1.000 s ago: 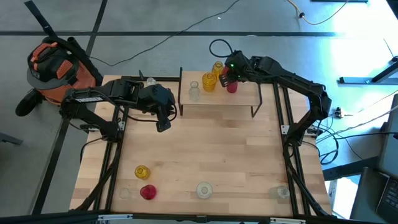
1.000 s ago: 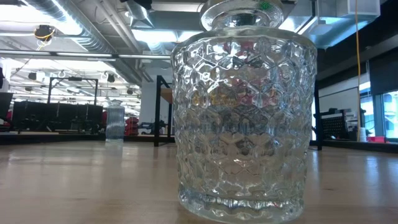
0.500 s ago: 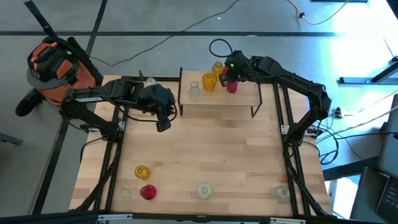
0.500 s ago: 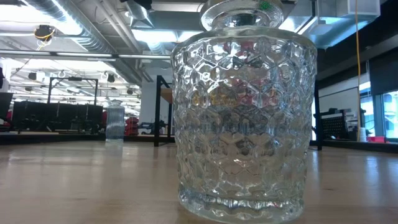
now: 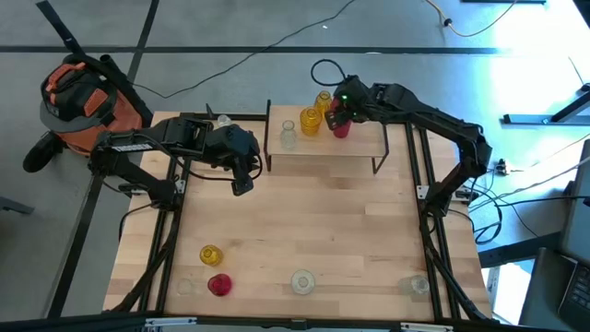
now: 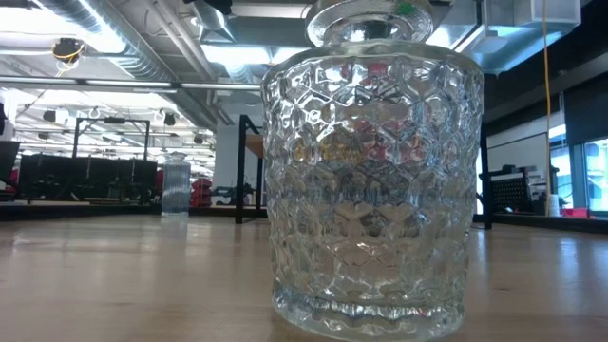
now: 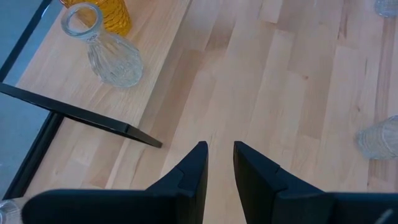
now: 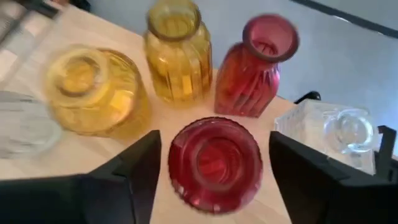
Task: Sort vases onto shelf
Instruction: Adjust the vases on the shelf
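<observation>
Left to right across the high view. Your left end effector (image 5: 241, 184) hangs over the bare surface (image 5: 304, 217) just left of the shelf (image 5: 323, 148), its fingers nearly together with only a narrow slit between them and nothing held. In the left wrist view a clear ribbed vase (image 7: 112, 53) stands upright on the shelf board with a yellow vase behind it.

On the shelf, from its left: the clear vase, then a rounded yellow vase (image 5: 311, 121), a ribbed yellow vase (image 5: 323, 100) behind it, and the red ones at the right.

Your right end effector (image 8: 214, 171) sits at the shelf's right rear, fingers spread wide on either side of a squat red vase (image 8: 214, 163). This vase stands upright on the board, its long axis vertical, mouth facing the wrist camera, centred between the two fingers; gaps show on both sides, so it looks released rather than gripped. Just beyond it stand a taller ribbed red vase (image 8: 256, 65) and the ribbed yellow vase; a clear patterned vase (image 8: 339, 134) lies close off the right finger.

The relation that matters: the neighbours crowd the fingers, so you should judge the way clear to be straight up along the vase's axis.

Near the front edge a yellow vase (image 5: 211, 254), a red vase (image 5: 218, 284) and clear vases (image 5: 302, 281) await sorting; the left arm is nearer the coloured pair.
</observation>
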{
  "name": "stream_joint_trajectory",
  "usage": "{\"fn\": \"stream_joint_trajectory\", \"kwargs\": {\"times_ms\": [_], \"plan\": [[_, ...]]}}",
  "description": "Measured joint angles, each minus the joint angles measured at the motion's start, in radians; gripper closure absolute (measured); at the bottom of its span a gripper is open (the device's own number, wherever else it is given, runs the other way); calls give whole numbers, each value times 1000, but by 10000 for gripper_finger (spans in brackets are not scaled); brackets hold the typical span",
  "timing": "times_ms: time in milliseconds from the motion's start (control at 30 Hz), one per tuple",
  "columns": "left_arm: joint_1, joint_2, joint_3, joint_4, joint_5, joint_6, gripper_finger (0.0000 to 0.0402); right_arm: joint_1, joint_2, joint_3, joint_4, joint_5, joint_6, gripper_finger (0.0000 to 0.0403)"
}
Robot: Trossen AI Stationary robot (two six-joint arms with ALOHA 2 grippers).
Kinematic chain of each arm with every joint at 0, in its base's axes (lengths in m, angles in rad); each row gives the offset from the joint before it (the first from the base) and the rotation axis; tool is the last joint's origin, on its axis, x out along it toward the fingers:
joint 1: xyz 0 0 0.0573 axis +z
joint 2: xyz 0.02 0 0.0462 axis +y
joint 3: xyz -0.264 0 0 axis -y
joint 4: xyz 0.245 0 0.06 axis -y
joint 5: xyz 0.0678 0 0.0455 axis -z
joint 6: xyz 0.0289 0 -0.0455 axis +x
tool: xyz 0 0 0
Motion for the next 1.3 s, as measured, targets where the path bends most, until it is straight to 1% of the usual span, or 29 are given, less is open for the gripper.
{"fn": "stream_joint_trajectory", "kwargs": {"times_ms": [100,267,300,400,433,500,567,633,700,767,833,900,967,1033,1133,1233,1300], "plan": [[0,0,0,0,0,4,333,1,-46,2,5,9,1,142],[0,0,0,1,-6,11,333,24,-117,3,24,25,9,150],[4,0,0,6,-8,19,333,32,-135,3,40,19,-4,152],[40,0,0,71,15,70,333,52,-183,4,108,-57,-50,159],[68,0,0,112,48,96,333,61,-195,4,132,-86,-62,161],[147,0,0,225,158,131,333,80,-218,4,174,-131,-66,165],[253,0,0,343,287,131,333,101,-241,4,200,-143,-68,169],[364,11,1,415,379,127,333,121,-262,6,208,-137,-68,173],[458,53,24,420,429,118,337,140,-275,6,205,-105,-68,176],[535,125,65,391,506,124,343,163,-279,6,198,-75,-69,179],[570,217,129,376,581,136,352,181,-280,6,191,-52,-72,182],[588,307,214,359,619,140,361,195,-280,6,180,-44,-93,182],[605,395,303,317,613,149,372,199,-280,6,158,-45,-114,182],[622,481,401,270,572,149,385,199,-279,6,133,-45,-118,183],[651,586,527,159,536,142,398,196,-280,6,82,-43,-124,183],[662,666,605,52,495,159,398,196,-285,6,52,-22,-163,183],[662,706,621,31,487,169,398,196,-286,6,54,1,-178,183]]}}
